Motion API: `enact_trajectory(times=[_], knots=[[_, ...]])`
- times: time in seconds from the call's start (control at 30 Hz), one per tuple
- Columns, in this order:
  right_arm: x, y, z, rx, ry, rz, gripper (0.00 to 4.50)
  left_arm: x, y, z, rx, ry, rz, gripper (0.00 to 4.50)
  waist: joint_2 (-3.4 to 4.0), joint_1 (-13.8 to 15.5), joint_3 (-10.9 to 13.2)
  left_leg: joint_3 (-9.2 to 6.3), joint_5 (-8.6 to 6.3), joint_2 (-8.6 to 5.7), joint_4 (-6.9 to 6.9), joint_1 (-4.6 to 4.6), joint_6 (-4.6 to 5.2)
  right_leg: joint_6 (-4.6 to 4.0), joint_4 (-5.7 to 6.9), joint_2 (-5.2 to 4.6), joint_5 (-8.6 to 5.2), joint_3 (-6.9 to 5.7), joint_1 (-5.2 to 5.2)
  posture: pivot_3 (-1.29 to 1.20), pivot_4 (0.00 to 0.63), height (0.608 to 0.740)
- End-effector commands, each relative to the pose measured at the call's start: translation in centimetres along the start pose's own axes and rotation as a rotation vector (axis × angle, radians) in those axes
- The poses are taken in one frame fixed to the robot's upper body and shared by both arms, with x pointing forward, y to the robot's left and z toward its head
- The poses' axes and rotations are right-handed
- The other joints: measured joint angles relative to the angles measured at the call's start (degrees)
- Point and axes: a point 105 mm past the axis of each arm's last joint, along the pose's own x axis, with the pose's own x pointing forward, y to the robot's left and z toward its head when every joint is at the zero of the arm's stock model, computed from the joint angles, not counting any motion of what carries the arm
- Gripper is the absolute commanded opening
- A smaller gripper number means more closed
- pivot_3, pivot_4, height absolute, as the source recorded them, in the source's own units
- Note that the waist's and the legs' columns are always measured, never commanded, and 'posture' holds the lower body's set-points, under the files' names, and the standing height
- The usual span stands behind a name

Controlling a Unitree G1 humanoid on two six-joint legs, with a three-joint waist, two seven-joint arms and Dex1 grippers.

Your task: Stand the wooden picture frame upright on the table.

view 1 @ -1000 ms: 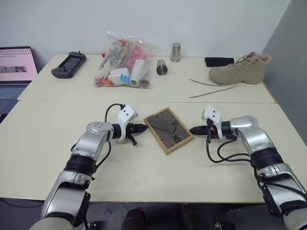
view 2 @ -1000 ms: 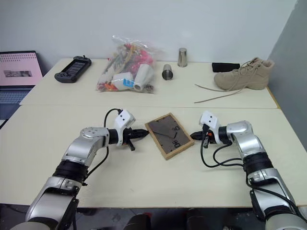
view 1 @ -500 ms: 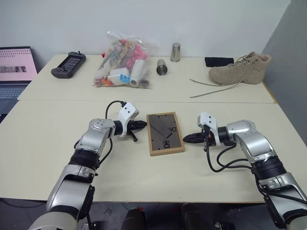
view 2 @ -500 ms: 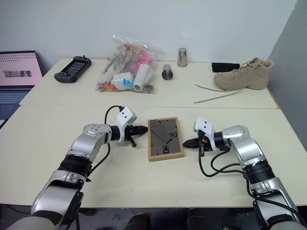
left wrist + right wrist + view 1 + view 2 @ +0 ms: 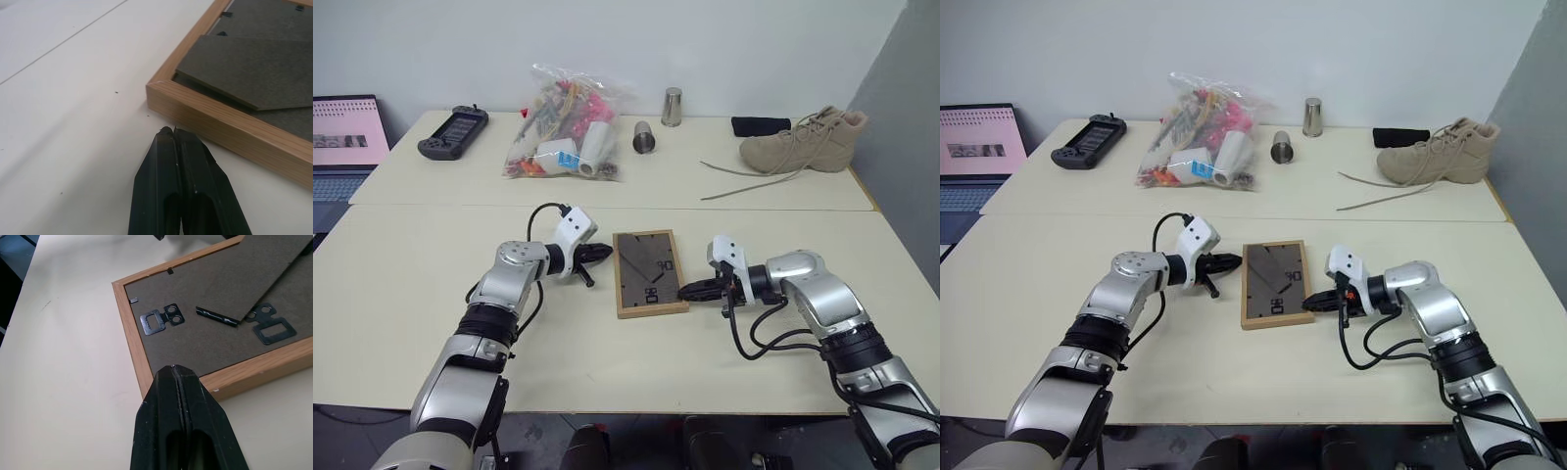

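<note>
At the far left a laptop [image 5: 347,137] is cut off by the picture's edge, its pink screen only partly visible. Beside it on the rear tabletop lie a black handheld controller [image 5: 453,131] and a clear plastic bag [image 5: 566,125] stuffed with mixed items that are hard to tell apart.

On the near tabletop [image 5: 401,294], a wide bare stretch lies to the left of the left arm and in front of both arms. The left tool [image 5: 604,255] has its two black fingers pressed together, nothing between them; its tip sits just beside the far left corner of the wooden picture frame [image 5: 650,273], close to the wood but, in the left wrist view, slightly short of it.

The frame lies flat, face down, near the middle of the near tabletop, its dark brown back up with the fold-out stand [image 5: 274,269] lying against it. The picture side is hidden. Two metal hangers [image 5: 160,319] show on the back.

The right tool [image 5: 686,290] is likewise closed and empty, its tip at the frame's near right corner; whether it touches the wood cannot be told.

Behind, two metal cups [image 5: 645,136] are near the rear edge, then a small black object [image 5: 760,125] and a tan boot [image 5: 805,142] with trailing laces by the right edge.
</note>
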Motion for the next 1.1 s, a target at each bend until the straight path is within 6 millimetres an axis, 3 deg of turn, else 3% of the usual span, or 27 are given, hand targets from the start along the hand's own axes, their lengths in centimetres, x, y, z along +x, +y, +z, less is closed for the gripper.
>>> enact_trajectory(times=[0.03, 0.1, 0.23, 0.37, 0.67, 0.83, 0.97, 1.1], knots=[[-0.1, 0.2, 1.2, -0.019, -0.039, 0.004, 0.00, 0.2, 0.4, 1.9, 0.043, -0.058, 0.024, 0.02, 0.00, 0.02, 0.00, 0.00, 0.00, 0.00, 0.00, 0.00, 0.00, 0.00, 0.00, 0.00, 0.00, 0.00, 0.00, 0.00, 0.150, 0.740], [-0.4, -0.1, 1.3, -0.015, -0.040, -0.008, 0.00, 0.3, 0.4, 1.7, 0.059, -0.041, 0.026, 0.02, 0.00, 0.00, 0.00, 0.00, 0.00, -0.01, 0.00, 0.00, 0.00, 0.00, -0.01, 0.00, 0.00, 0.00, 0.00, 0.00, 0.150, 0.740], [-3.0, -2.2, 1.4, -0.021, -0.023, -0.107, 0.00, -1.5, 0.5, 0.6, 0.099, 0.012, -0.004, 0.02, 0.00, -0.06, 0.00, 0.00, 0.00, -0.01, 0.00, 0.00, 0.00, 0.00, 0.00, 0.00, 0.00, 0.01, 0.00, 0.00, 0.150, 0.740], [-4.1, -2.9, 0.9, -0.016, -0.006, -0.150, 0.00, -3.1, -0.5, 0.1, 0.118, 0.046, -0.093, 0.02, 0.00, -0.10, 0.00, -0.02, 0.00, 0.01, -0.03, 0.01, 0.00, 0.00, 0.00, 0.00, 0.00, -0.02, 0.00, 0.00, 0.150, 0.740], [-1.2, -1.0, -0.7, -0.074, 0.042, -0.070, 0.00, -0.7, -0.9, 1.5, 0.112, 0.013, -0.089, 0.02, -0.01, 0.26, 0.00, -0.01, 0.00, -0.02, 0.02, -0.01, 0.00, 0.01, -0.05, -0.01, -0.01, 0.00, 0.04, 0.00, 0.150, 0.740], [0.4, 0.0, 0.2, -0.079, 0.001, -0.023, 0.00, 0.0, -1.0, 2.2, 0.122, 0.000, -0.098, 0.02, -0.01, -0.13, 0.00, -0.02, 0.00, 0.00, 0.01, 0.00, 0.00, 0.01, -0.02, 0.01, 0.00, -0.01, 0.02, 0.00, 0.150, 0.740], [0.6, -0.1, 0.7, -0.060, -0.022, -0.030, 0.00, 0.0, -0.8, 2.2, 0.127, 0.000, -0.094, 0.02, -0.01, -0.10, 0.00, -0.02, 0.00, 0.01, 0.01, 0.01, 0.00, 0.01, 0.00, 0.02, 0.00, -0.01, 0.02, 0.00, 0.150, 0.740], [-0.6, -1.2, -0.3, -0.052, 0.011, -0.091, 0.00, -1.1, -0.4, 1.4, 0.122, 0.035, -0.094, 0.02, -0.01, 0.02, 0.00, -0.03, 0.00, 0.00, 0.01, -0.01, 0.00, 0.01, -0.01, 0.01, 0.00, -0.02, 0.02, 0.00, 0.150, 0.740]])
